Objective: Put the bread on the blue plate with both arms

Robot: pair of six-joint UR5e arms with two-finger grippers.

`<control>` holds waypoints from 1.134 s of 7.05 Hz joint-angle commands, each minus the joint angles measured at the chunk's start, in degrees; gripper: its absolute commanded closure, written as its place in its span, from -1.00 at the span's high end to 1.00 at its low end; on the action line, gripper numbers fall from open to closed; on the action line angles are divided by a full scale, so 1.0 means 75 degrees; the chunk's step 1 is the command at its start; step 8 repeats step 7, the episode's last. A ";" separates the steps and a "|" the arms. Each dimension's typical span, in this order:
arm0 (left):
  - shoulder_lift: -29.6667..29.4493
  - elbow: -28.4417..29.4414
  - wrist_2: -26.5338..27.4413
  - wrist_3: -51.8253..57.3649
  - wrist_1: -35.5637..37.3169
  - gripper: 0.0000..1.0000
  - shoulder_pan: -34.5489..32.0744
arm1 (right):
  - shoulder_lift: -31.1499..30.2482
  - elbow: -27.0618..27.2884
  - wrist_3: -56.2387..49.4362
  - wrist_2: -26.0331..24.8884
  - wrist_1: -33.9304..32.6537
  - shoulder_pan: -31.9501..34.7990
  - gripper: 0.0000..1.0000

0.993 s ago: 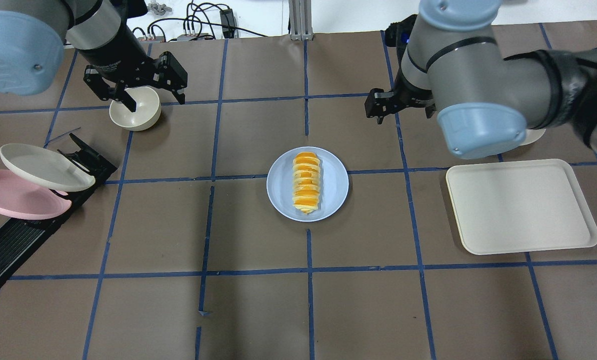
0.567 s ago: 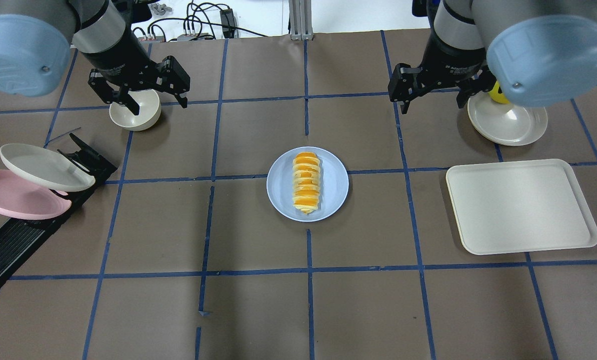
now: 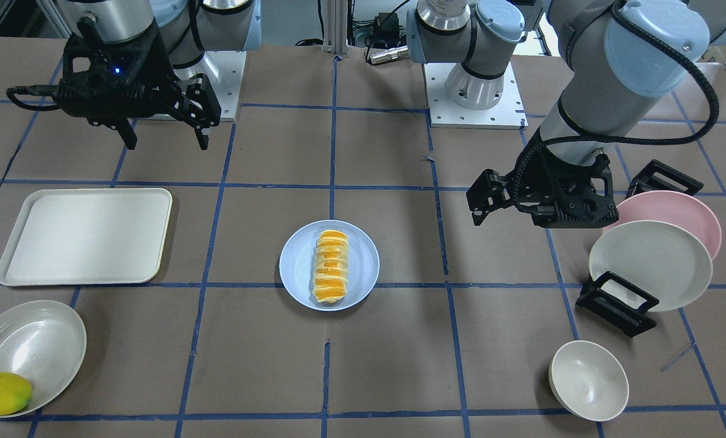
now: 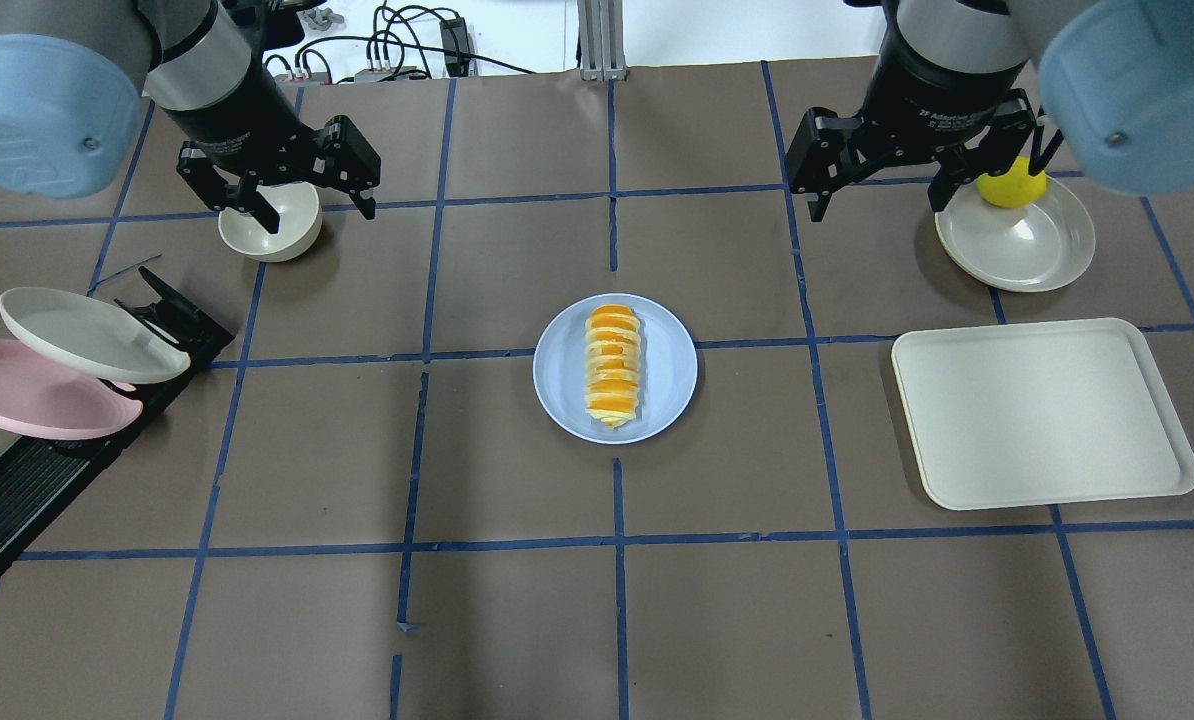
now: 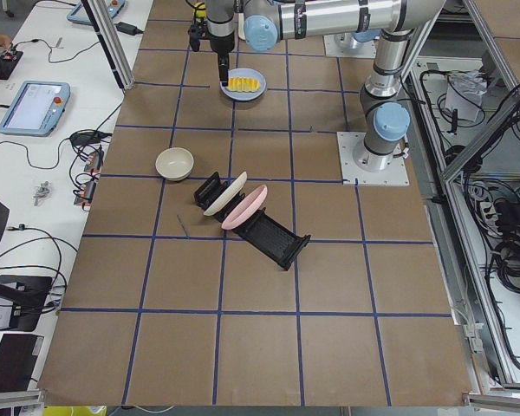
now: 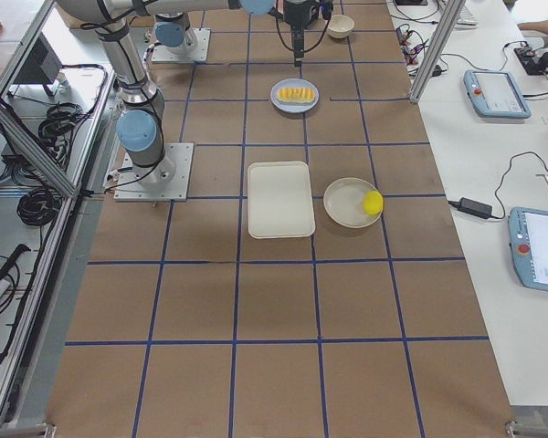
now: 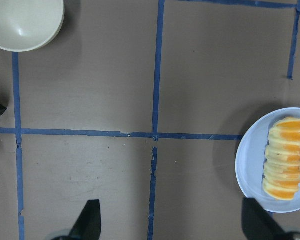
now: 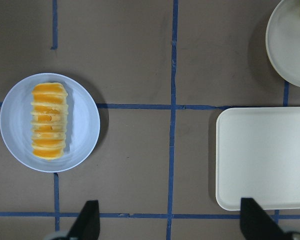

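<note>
1. Bread lies lengthwise along the middle of the blue plate, at the centre of the tabletop.
2. Spread wide and empty, the left hand hangs raised over the tabletop between the cream bowl and the plate, touching neither.
3. Also spread and empty, the right hand hangs raised between the plate and the cream tray.
4. A yellow fruit rests in an off-white dish beyond the tray.
5. A pink plate and an off-white plate lean in a black rack.
</note>
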 commanded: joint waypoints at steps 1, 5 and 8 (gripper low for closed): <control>-0.0027 0.0022 -0.0002 0.0007 0.0004 1.00 0.0009 | -0.0071 -0.0095 -0.0050 0.0027 0.0081 0.0000 0.99; 0.0112 -0.0153 -0.0014 0.0007 0.0004 1.00 0.0009 | -0.0013 -0.0037 -0.0250 -0.0032 -0.0060 -0.0082 0.99; 0.0033 0.0057 -0.0072 0.0007 0.0004 1.00 -0.0003 | -0.0059 -0.0013 -0.0250 -0.0021 -0.0036 -0.0176 0.99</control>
